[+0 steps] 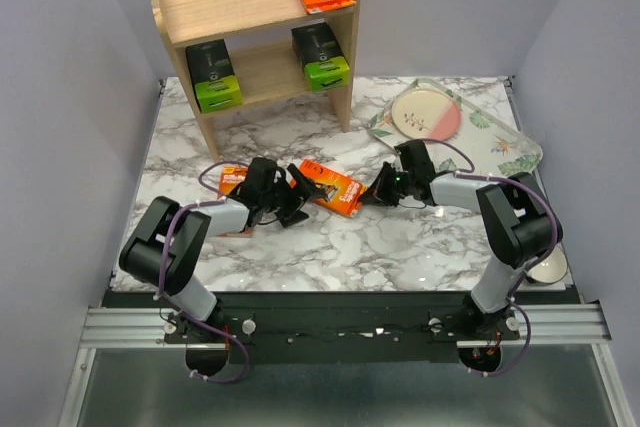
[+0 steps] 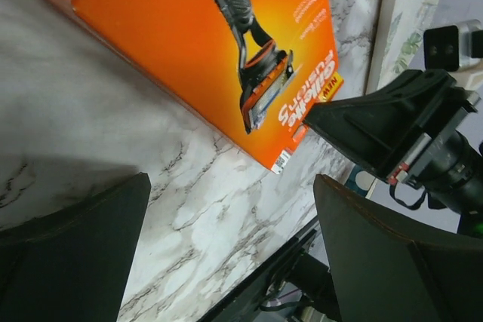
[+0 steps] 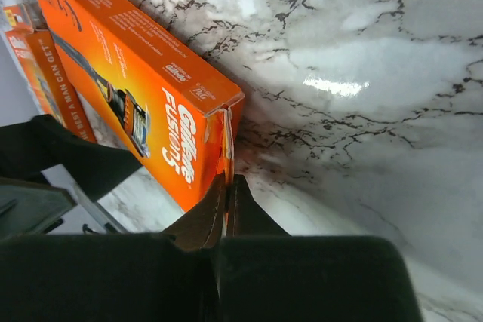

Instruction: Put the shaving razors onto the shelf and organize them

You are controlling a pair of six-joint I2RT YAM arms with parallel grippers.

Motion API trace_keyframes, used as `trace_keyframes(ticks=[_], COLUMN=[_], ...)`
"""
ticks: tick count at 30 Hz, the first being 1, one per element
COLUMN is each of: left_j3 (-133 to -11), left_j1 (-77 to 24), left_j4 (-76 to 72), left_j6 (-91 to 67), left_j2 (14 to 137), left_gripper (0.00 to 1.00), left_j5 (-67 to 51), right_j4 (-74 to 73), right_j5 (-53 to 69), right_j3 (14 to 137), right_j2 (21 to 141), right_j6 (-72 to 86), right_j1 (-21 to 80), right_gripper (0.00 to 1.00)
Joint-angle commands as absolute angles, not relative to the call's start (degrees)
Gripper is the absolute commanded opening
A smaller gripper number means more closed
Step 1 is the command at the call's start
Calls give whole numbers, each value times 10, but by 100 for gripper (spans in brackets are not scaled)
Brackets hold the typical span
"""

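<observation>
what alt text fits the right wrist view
An orange Gillette Fusion5 razor pack lies flat on a marble table, with the right gripper shut, its tips at the pack's near end flap. A second orange pack shows at the left edge.

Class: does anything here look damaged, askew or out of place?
The orange razor pack mid-table lies askew, and its end flap by the shut right end effector looks slightly sprung open. Another orange pack lies partly under the left arm.

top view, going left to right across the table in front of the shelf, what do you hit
orange pack under the left arm → left gripper → middle orange pack → right gripper → floral tray
</observation>
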State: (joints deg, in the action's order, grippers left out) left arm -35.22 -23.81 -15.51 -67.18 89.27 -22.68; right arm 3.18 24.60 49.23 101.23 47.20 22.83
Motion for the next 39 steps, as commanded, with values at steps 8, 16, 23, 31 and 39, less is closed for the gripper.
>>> trace_keyframes(ticks=[8,16,23,31,39], left_j3=[-437,-461,-437,-402,-399], left_j1=[-298,-306,-298,-271,-215], left_j4=[-164,-97,-127,-185,-128], left_j6=[-761,-734,-664,-608,-455], left_j2=[991,964,921,873,723], left_gripper=[98,83,23,17,18], left_j5=[-200,-173,-193,-286,-446], right_j4=[-68,-101,-102,-102,-236], right_j5=[241,220,214,295,309], right_j3=[508,533,524,548,608], right_j2=[951,925,923,859,808], right_j6=[638,668,641,439,267], right_j1=[262,279,287,259,173], right_gripper=[0,6,14,83,85])
